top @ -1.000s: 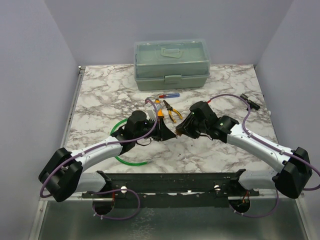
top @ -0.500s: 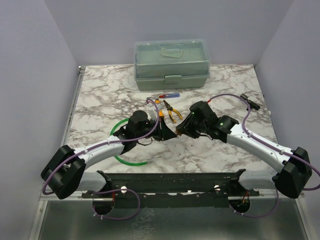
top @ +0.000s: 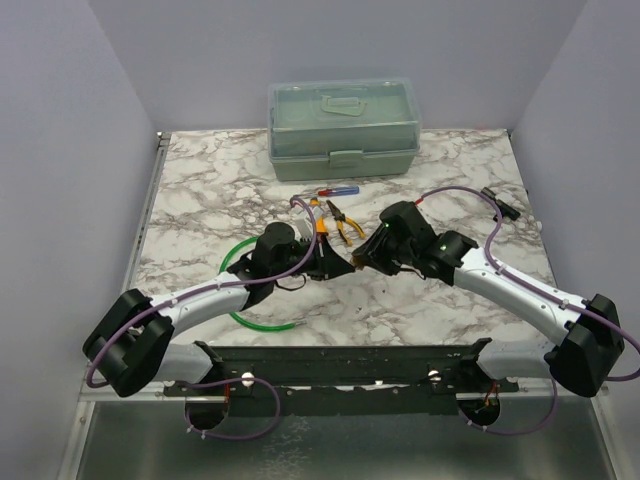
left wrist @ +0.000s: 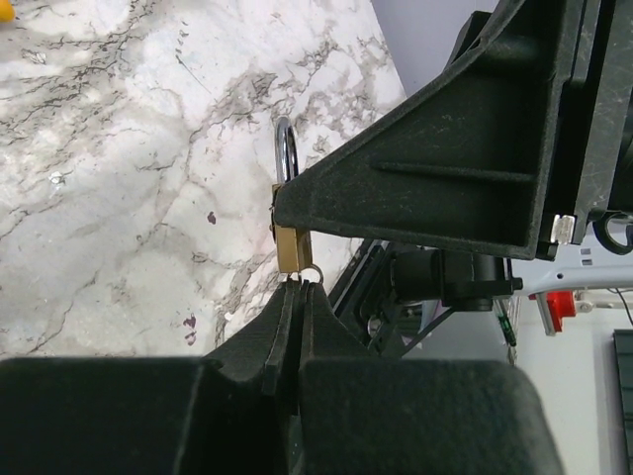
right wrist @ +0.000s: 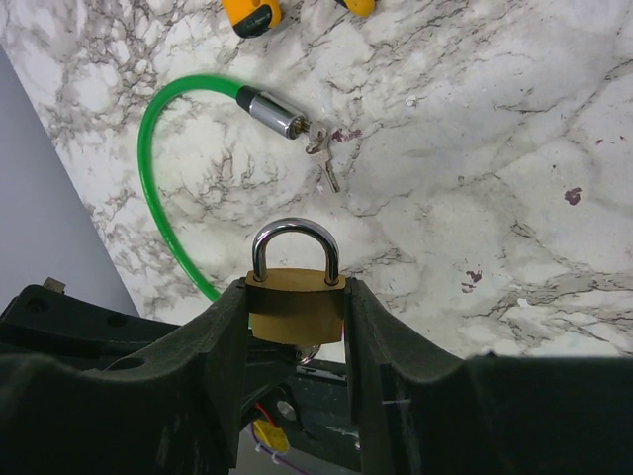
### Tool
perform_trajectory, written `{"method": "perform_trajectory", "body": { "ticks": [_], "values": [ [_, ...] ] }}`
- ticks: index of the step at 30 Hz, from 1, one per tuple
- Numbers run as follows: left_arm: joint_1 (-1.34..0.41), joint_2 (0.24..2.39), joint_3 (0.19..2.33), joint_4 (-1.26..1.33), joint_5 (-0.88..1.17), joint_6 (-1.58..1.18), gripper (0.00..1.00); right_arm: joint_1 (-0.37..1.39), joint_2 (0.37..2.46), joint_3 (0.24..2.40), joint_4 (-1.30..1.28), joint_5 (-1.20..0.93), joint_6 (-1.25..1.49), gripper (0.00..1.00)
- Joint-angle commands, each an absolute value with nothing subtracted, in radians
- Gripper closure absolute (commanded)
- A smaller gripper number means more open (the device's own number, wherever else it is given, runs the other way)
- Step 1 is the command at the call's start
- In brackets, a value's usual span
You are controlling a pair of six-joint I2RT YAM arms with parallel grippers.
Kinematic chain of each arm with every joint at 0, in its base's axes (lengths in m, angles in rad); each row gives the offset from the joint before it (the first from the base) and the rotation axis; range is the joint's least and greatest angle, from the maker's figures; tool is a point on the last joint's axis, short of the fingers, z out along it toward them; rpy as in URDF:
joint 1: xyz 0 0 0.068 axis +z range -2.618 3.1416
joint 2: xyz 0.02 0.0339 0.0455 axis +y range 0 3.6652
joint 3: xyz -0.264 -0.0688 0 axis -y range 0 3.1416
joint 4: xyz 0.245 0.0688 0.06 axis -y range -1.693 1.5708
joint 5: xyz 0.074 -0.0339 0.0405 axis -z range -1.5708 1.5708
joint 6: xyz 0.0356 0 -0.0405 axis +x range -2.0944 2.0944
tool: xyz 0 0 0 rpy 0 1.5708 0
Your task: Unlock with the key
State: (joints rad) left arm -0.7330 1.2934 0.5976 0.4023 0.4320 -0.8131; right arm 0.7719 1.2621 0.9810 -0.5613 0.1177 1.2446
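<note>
My right gripper point(right wrist: 295, 297) is shut on a brass padlock point(right wrist: 295, 307) and holds it above the table, with the steel shackle point(right wrist: 294, 237) closed and pointing away. My left gripper point(left wrist: 300, 287) is shut, its tips pressed against the padlock's underside point(left wrist: 290, 247). A small key ring point(left wrist: 311, 273) shows at those tips; the key itself is hidden between the fingers. In the top view both grippers meet at mid-table, left point(top: 335, 264) and right point(top: 362, 260), and the padlock is hidden between them.
A green cable lock point(right wrist: 158, 148) with its own small keys point(right wrist: 321, 153) lies on the marble under the left arm point(top: 240, 318). Yellow-handled pliers point(top: 345, 222) and a screwdriver point(top: 335, 191) lie behind the grippers. A green toolbox point(top: 343, 127) stands at the back.
The left arm's elbow has shifted slightly to the right. Both grippers stay together at the padlock.
</note>
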Motion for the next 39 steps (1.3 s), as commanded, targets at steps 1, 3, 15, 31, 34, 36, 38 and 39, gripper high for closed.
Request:
{"method": "perform_trajectory", "body": {
  "ticks": [1, 3, 15, 31, 34, 36, 38, 39],
  "values": [
    [-0.729, 1.315, 0.595, 0.504, 0.356, -0.829, 1.00, 0.781, 1.237, 0.998, -0.521, 0.067, 1.245, 1.00],
    [-0.730, 1.320, 0.596, 0.521, 0.346, -0.822, 1.00, 0.781, 1.235, 0.993, -0.511, 0.046, 1.246, 1.00],
    [-0.728, 1.248, 0.550, 0.494, 0.494, -0.721, 0.58, 0.780, 1.208, 0.969, -0.531, 0.134, 1.223, 1.00],
    [-0.728, 1.245, 0.565, 0.516, 0.443, -0.737, 0.46, 0.781, 1.159, 0.968, -0.441, 0.061, 1.078, 1.00],
    [-0.728, 1.264, 0.578, 0.537, 0.450, -0.747, 0.46, 0.781, 1.165, 0.962, -0.427, 0.039, 1.070, 1.00],
    [-0.729, 1.273, 0.583, 0.557, 0.460, -0.754, 0.46, 0.780, 1.170, 0.958, -0.417, 0.029, 1.068, 1.00],
    [-0.728, 1.277, 0.585, 0.566, 0.451, -0.761, 0.46, 0.781, 1.173, 0.956, -0.410, 0.020, 1.061, 1.00],
    [-0.727, 1.278, 0.584, 0.569, 0.443, -0.765, 0.46, 0.781, 1.174, 0.956, -0.407, 0.016, 1.059, 1.00]
  ]
}}
